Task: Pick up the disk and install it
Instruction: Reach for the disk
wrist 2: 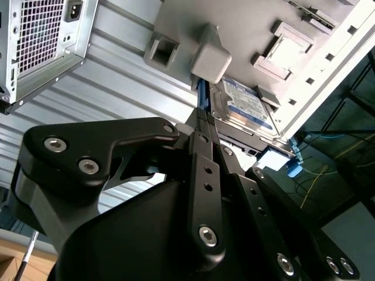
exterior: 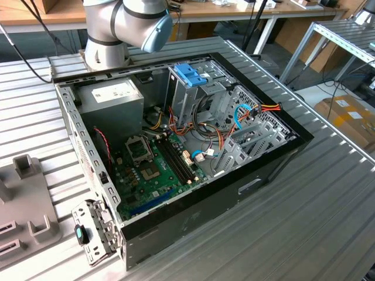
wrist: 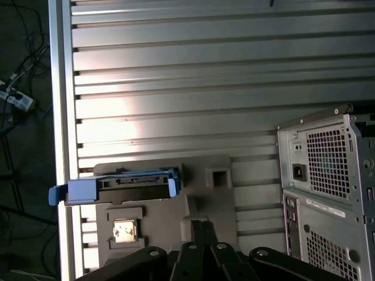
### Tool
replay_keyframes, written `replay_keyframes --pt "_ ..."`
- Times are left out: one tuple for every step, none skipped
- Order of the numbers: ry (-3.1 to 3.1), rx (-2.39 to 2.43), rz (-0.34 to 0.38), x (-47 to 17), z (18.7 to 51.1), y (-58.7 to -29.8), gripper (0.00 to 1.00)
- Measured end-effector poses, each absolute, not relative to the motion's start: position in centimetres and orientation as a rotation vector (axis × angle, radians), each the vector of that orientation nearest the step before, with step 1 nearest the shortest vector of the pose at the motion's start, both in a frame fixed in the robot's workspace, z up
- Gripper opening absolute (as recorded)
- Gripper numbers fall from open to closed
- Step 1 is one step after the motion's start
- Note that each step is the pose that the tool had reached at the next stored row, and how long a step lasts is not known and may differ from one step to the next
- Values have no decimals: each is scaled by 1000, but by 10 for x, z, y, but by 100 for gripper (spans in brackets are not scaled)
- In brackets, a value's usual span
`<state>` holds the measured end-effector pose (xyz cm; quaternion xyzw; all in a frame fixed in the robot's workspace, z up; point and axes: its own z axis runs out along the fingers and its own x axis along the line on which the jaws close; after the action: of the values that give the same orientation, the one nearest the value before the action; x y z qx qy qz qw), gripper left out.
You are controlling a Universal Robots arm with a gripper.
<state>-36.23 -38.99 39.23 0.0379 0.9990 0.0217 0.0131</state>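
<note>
Disk [wrist: 137, 182]: seated in the grey holder [wrist: 205, 199], which stands on the tabletop [wrist: 205, 88] beside the computer case [wrist: 328, 193]. End effector [wrist: 202, 225]: over the holder, near the disk but apart from it, closed up and gripping nothing.

gripper [wrist 2: 203, 122]: black linkage in foreground, tip at the disk's near edge, contact unclear
disk [wrist 2: 241, 99]: upright in grey fixture [wrist 2: 246, 23], white-blue label [wrist 2: 253, 110] facing sideways, blue rail [wrist 2: 203, 96] along one side
block [wrist 2: 211, 58]: grey, overlaps the disk's end
case [wrist 2: 23, 82]: vent grille [wrist 2: 38, 35], power socket [wrist 2: 74, 10], on ribbed table [wrist 2: 117, 76]
</note>
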Motion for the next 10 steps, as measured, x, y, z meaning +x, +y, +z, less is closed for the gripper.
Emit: replay_keyframes --pt "3113 118 68 -362 392 -389 11" --pt "3112 118 68 -362 392 -389 11" --pt "3112 118 68 -362 392 -389 11" --pt "3112 118 68 -362 392 -389 11" --pt "3112 118 68 -362 392 -389 11" --pt "3113 118 68 -362 392 -389 11" --pt "3112 118 68 -362 392 -389 11" --pt "3113 118 68 -362 392 -389 11" --pt "3112 118 68 -362 392 -389 11" --pt "3112 118 68 -362 392 -388 11"
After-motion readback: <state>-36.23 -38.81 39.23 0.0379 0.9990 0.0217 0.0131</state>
